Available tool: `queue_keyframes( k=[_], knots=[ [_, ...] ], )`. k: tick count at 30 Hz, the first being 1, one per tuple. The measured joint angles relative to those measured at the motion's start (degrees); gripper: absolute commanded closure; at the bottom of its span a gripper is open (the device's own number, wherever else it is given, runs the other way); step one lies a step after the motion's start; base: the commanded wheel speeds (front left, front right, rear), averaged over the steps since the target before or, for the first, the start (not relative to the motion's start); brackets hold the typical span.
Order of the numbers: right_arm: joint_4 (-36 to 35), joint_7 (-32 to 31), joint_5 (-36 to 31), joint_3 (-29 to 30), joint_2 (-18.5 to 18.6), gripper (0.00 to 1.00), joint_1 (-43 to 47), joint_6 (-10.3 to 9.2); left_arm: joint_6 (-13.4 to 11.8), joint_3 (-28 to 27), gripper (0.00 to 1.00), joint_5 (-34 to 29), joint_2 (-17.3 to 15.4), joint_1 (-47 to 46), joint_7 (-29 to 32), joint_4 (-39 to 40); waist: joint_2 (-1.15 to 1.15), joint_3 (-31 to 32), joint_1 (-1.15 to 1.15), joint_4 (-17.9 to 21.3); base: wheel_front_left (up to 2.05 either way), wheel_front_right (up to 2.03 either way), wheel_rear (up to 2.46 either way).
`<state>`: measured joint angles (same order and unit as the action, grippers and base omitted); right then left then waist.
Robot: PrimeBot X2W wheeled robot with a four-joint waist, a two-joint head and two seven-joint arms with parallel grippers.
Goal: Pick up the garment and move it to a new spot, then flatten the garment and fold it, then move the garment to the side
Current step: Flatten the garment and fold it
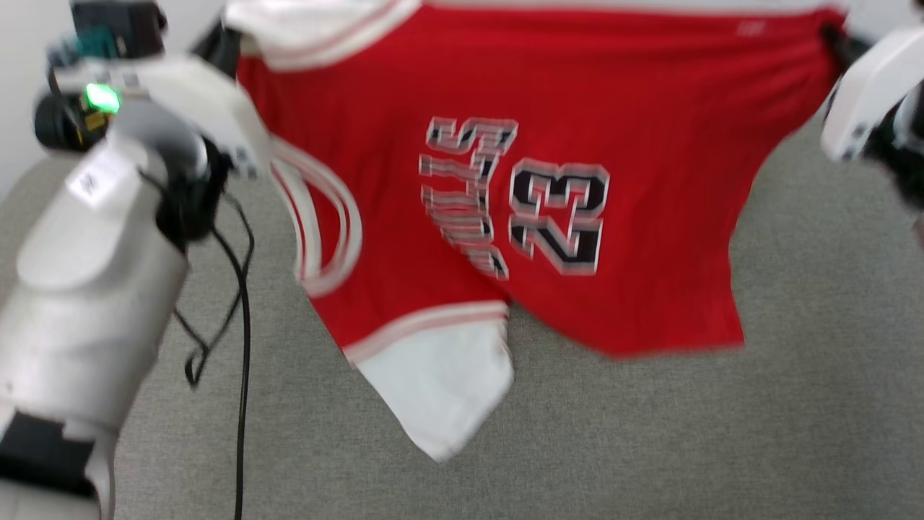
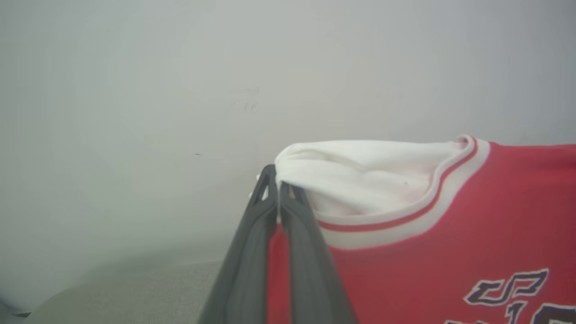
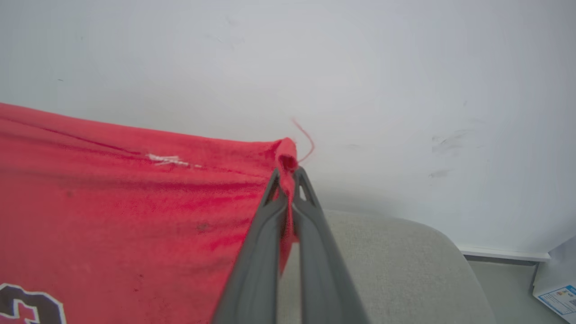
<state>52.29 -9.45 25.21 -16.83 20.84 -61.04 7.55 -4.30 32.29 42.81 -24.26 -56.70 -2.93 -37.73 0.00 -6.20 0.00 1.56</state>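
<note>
Since left pincer (image 2: 275,182) clamps the white sleeve (image 2: 360,171) and right pincer (image 3: 288,175) a red corner (image 3: 285,155), we hold the garment (image 1: 650,180) spread above the surface (image 1: 794,404), likely mid-move; next should be laying it flat, evenly.

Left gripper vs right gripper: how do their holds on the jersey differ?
1. The left gripper pinches the bunched white sleeve; the right gripper pinches a plain red corner.
2. Striped trim runs beside the left gripper's hold; a loose red thread sticks out by the right gripper's.
Shared: both are shut on the garment, holding it spread above the grey surface.
</note>
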Motion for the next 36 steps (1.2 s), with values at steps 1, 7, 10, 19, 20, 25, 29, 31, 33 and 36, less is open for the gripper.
queue_keyframes(
  k=[1, 7, 10, 19, 20, 25, 29, 31, 33, 36],
  knots=[
    [0.45, 0.53, -0.48, 0.74, 0.07, 1.0, -1.93, 0.0, 0.26, -0.05, 1.0, -0.41, 0.37, -2.43, -0.01, -1.04, 0.0, -0.54, 0.0, 0.0, 0.0, 0.0, 0.0],
    [2.8, 3.64, -3.38, 3.63, -0.77, 1.0, -12.95, 0.0, 0.97, -0.58, 1.0, -2.79, 1.35, -16.57, -1.87, -6.67, 0.0, -4.7, 0.01, -0.02, 0.0, 0.0, 0.0],
    [4.15, 4.78, -4.24, 4.89, -1.91, 1.0, -17.56, 0.0, 1.19, -0.56, 1.0, -4.33, 0.69, -22.37, -2.55, -8.77, 0.0, -6.85, 0.01, 0.31, 0.0, 0.0, 0.0],
    [7.56, 8.36, -7.73, 7.99, -4.56, 1.0, -32.31, 0.0, 2.27, -1.21, 1.0, -6.02, -0.88, -36.28, -4.31, -13.62, 0.0, -16.33, 0.01, 0.83, 0.0, 0.0, 0.0],
    [8.16, 8.48, -8.03, 8.27, -4.72, 1.0, -33.61, 0.0, 2.38, -1.32, 1.0, -5.99, -0.88, -37.26, -4.32, -14.21, 0.0, -17.55, 0.02, 0.81, 0.0, 0.0, 0.0],
    [11.18, 10.01, -9.62, 8.32, -6.28, 1.0, -36.59, 0.0, 3.67, -1.69, 1.0, -5.22, -0.33, -38.65, -5.13, -17.22, 0.0, -23.16, 0.02, 0.55, 0.0, 0.0, 0.0],
    [13.19, 10.94, -9.71, 7.36, -6.98, 1.0, -37.1, -0.01, 4.97, -2.11, 1.0, -4.07, 0.25, -38.5, -5.9, -19.69, 0.0, -26.55, 0.02, 0.16, 0.0, 0.0, 0.0],
    [13.99, 11.27, -9.57, 6.24, -7.21, 1.0, -37.04, -0.01, 5.86, -2.34, 1.0, -3.37, 0.84, -37.87, -6.53, -20.79, 0.0, -27.71, 0.02, -0.11, 0.0, 0.0, 0.0],
    [14.45, 11.48, -8.88, 5.09, -7.16, 1.0, -36.5, -0.01, 6.72, -2.55, 1.0, -2.55, 1.48, -36.49, -6.97, -21.96, 0.0, -28.36, 0.02, -0.59, 0.0, 0.0, 0.0],
    [14.39, 12.25, -6.83, 2.81, -7.17, 1.0, -33.76, -0.01, 7.99, -2.38, 1.0, -1.79, 2.0, -33.76, -7.67, -23.58, 0.0, -28.65, 0.02, -1.29, 0.0, 0.0, 0.0]
  ],
)
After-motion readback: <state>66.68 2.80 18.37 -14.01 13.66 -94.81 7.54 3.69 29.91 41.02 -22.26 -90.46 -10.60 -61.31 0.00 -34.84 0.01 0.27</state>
